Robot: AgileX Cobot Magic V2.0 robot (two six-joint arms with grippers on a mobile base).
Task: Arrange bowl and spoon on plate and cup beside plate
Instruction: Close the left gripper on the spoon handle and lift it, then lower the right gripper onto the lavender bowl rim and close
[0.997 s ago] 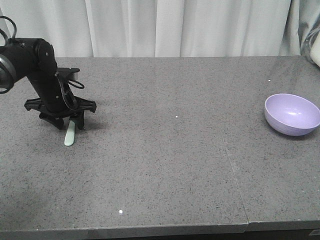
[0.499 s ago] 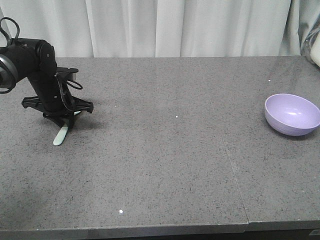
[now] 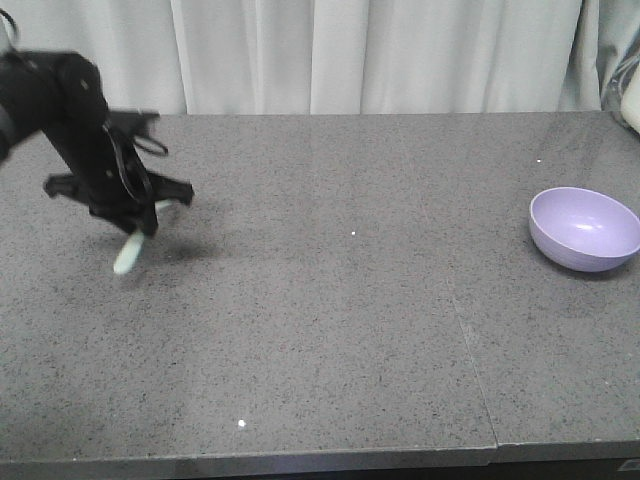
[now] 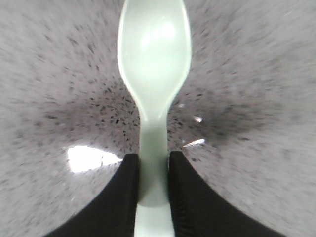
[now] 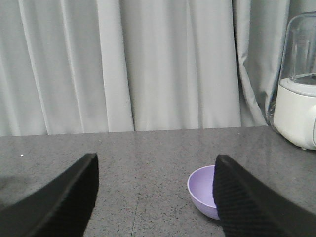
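Pale grey pleated curtains (image 3: pixel 350 50) hang behind a long dark grey speckled stone-look tabletop (image 3: pixel 330 330), which has a thin seam running front to back toward its right end.

At the far left of the front view, the black left arm (image 3: pixel 70 100) reaches down over the table, its outline smeared by blur. The left gripper (image 3: pixel 140 222) is closed tightly on the small pale mint-white plastic spoon (image 3: pixel 127 255). The spoon hangs slantwise from the jaws with its handle end lowest and nearest the camera. In the left wrist view the two black fingers (image 4: pixel 123 197) pinch the narrow handle from either side, and the spoon (image 4: pixel 154 74) points away from them, hollow side up. A soft shadow lies on the stone beneath it. With the blur, the spoon seems to be just off the surface, though I cannot be sure.

Well apart, near the right edge, the small round lavender-purple glossy bowl (image 3: pixel 583 228) sits upright on the table.

From the right wrist view, the right gripper (image 5: pixel 155 168) is spread wide and holds nothing. The bowl (image 5: pixel 202 192) lies beyond it, partly behind the right-hand finger. A white-based appliance with a clear jar (image 5: pixel 296 103) stands at the far right.
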